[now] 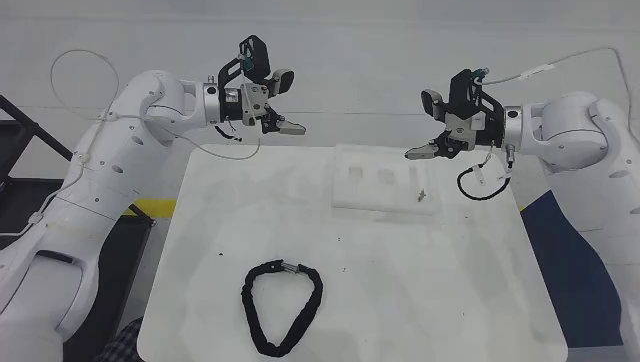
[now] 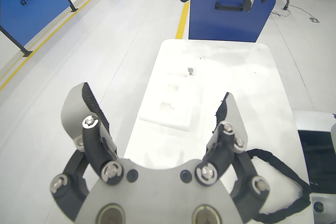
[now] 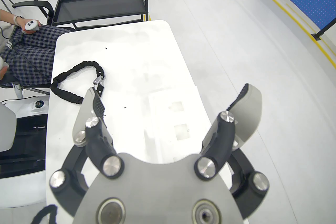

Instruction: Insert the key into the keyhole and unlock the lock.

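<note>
Hanging above the far corners of the white table (image 1: 400, 292), the left gripper (image 1: 288, 105) and the right gripper (image 1: 425, 127) face each other, each with its jaws spread wide and nothing between them. The small key (image 1: 423, 195) lies on the white foam tray (image 1: 360, 197) by the table's far edge, at the end nearer the right gripper, beside the tray's square recesses. The black chain lock (image 1: 248, 307) rests in a closed loop on the table's near part, well apart from the tray, its metal cylinder (image 1: 285, 267) turned toward the tray.
</note>
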